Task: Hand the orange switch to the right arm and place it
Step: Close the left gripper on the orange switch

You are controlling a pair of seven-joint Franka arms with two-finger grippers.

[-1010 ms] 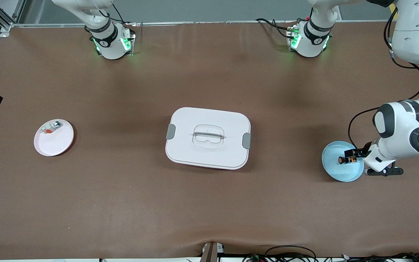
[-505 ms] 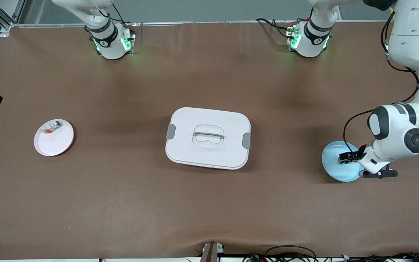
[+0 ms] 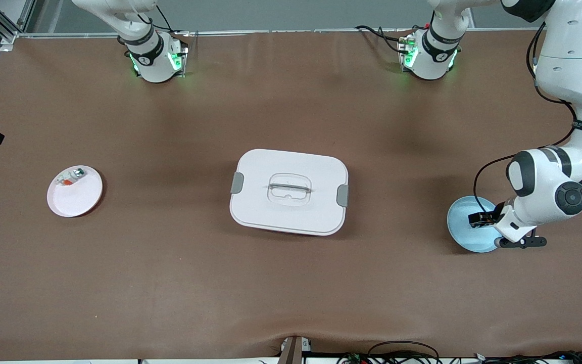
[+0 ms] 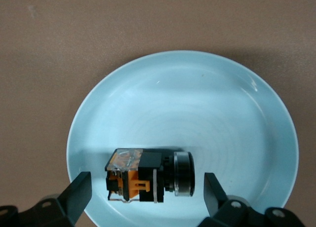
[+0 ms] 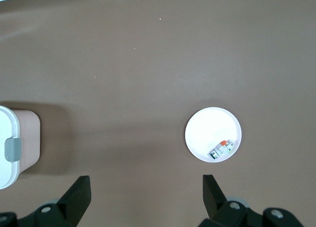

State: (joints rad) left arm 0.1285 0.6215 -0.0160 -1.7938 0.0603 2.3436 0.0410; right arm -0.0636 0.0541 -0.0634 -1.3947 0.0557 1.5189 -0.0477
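Note:
The orange switch lies on its side in the light blue plate, its black body and orange marks showing. My left gripper is open and low over the plate at the left arm's end of the table. Its fingers stand on either side of the switch with a gap at each side. In the front view the left gripper covers most of the switch. My right gripper is open and empty, high above bare table; its tip shows at the left edge of the front view.
A white lidded box sits mid-table; its edge shows in the right wrist view. A white plate at the right arm's end holds a whitish clear part; plate and part also show in the right wrist view.
The left arm has shifted a little toward the table's middle, and its gripper has come over the switch, which showed more fully in the front view before. Nothing else moved.

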